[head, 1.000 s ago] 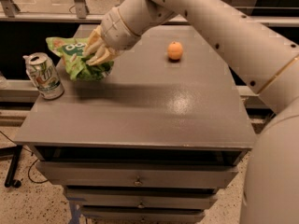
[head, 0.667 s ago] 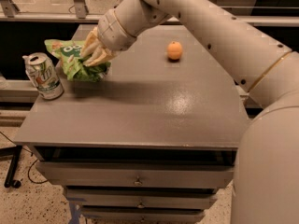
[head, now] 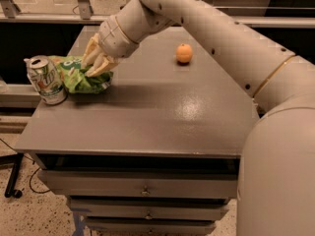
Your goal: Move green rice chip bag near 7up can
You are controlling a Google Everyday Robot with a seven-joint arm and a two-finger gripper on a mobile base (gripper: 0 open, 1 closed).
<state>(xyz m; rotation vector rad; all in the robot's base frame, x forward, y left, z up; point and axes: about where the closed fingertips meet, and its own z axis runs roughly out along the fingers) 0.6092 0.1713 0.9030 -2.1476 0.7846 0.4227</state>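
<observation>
The green rice chip bag (head: 78,78) lies on the grey cabinet top (head: 147,117) at the back left, and its left edge touches the 7up can (head: 46,79). The can is silver with a green logo and stands slightly tilted near the left edge. My gripper (head: 95,62) comes down from the upper right onto the bag's top right side, and its beige fingers (head: 90,49) are opening at the bag's crinkled top. The gripper hides part of the bag.
A small orange fruit (head: 184,53) sits at the back of the top, right of the gripper. My arm (head: 221,38) crosses the right side of the view. Drawers (head: 142,188) are below the front edge. A rail (head: 49,18) runs behind.
My gripper has moved left and down with the bag. The bag now rests lower on the top, against the can. The can and the fruit have not moved.
</observation>
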